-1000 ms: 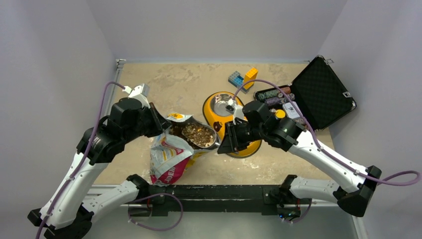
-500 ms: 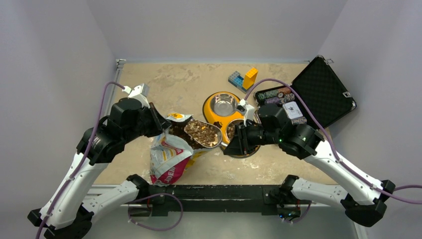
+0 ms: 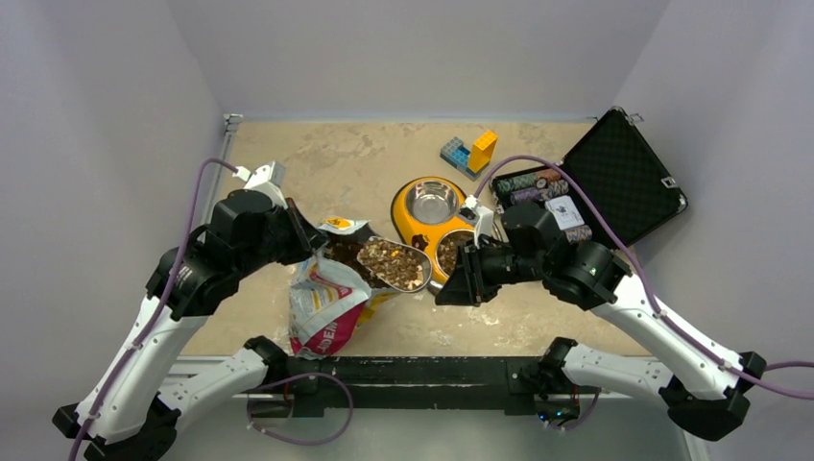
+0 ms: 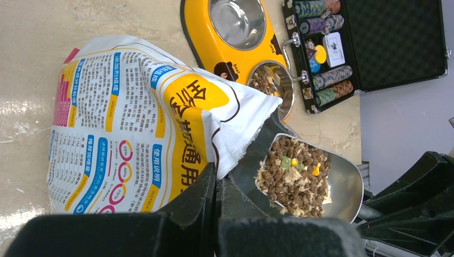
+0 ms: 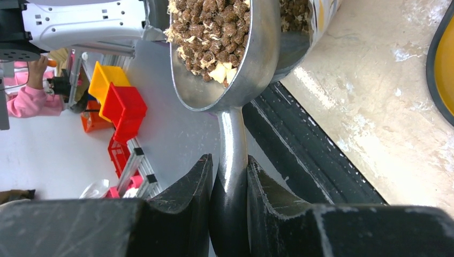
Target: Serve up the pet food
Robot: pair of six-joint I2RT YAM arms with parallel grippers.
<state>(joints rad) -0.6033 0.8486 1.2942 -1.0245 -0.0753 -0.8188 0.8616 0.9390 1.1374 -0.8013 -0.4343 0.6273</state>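
right gripper (image 5: 227, 167) clamping the scoop (image 5: 251, 64) by its handle, scoop carrying heaped pet food (image 5: 206, 21), left gripper (image 4: 216, 182) pinching the bag (image 4: 123, 123) edge

top: overhead, looking down, far | left wrist: near, over bag (image 4: 134, 118) | right wrist: very near scoop (image 5: 251, 64) | shared: scoop

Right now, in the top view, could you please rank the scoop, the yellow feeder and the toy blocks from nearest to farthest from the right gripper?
1. Scoop: held by its handle in the right gripper, reaching left.
2. Yellow feeder: just behind the gripper.
3. Toy blocks: far back, beyond the feeder.
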